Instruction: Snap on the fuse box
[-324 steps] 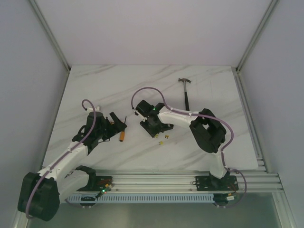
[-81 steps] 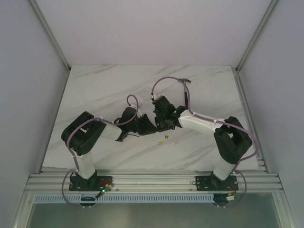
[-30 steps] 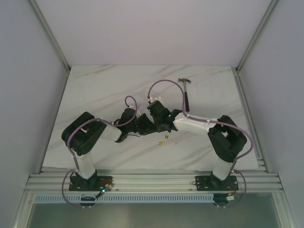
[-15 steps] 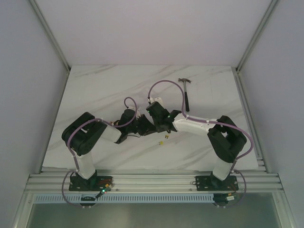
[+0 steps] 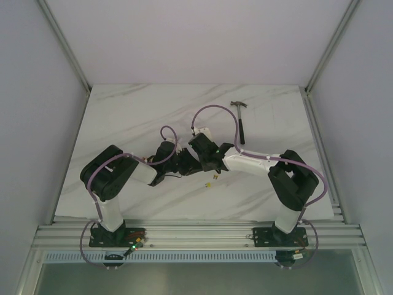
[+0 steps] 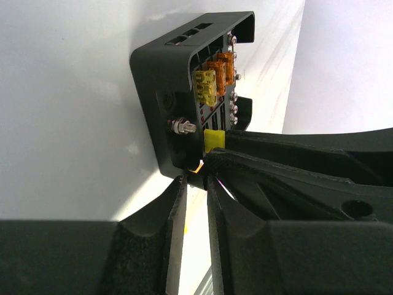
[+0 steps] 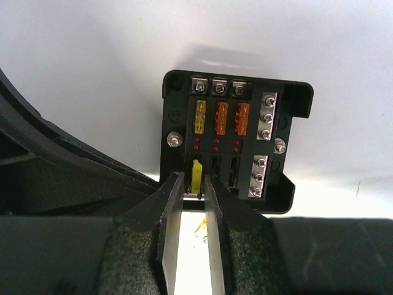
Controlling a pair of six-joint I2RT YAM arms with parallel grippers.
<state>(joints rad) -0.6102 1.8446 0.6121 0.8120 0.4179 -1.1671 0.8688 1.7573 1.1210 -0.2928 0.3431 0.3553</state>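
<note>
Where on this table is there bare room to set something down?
Bare: the far-left table beyond the left arm, the far strip left of the hammer, and the near strip between the arm bases. Crowded: the centre, where both arms meet over the fuse box, loose yellow fuses beside.

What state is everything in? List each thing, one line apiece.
fuse box: lid off, resting on the table, three fuses seated in its upper row.
yellow fuse: upright in a lower-row slot.
right gripper: partly open around the yellow fuse.
left gripper: nearly closed, apparently pinching the fuse box's near edge.
hammer: lying flat, untouched.
loose fuses: lying on the table beside the fuse box.
</note>
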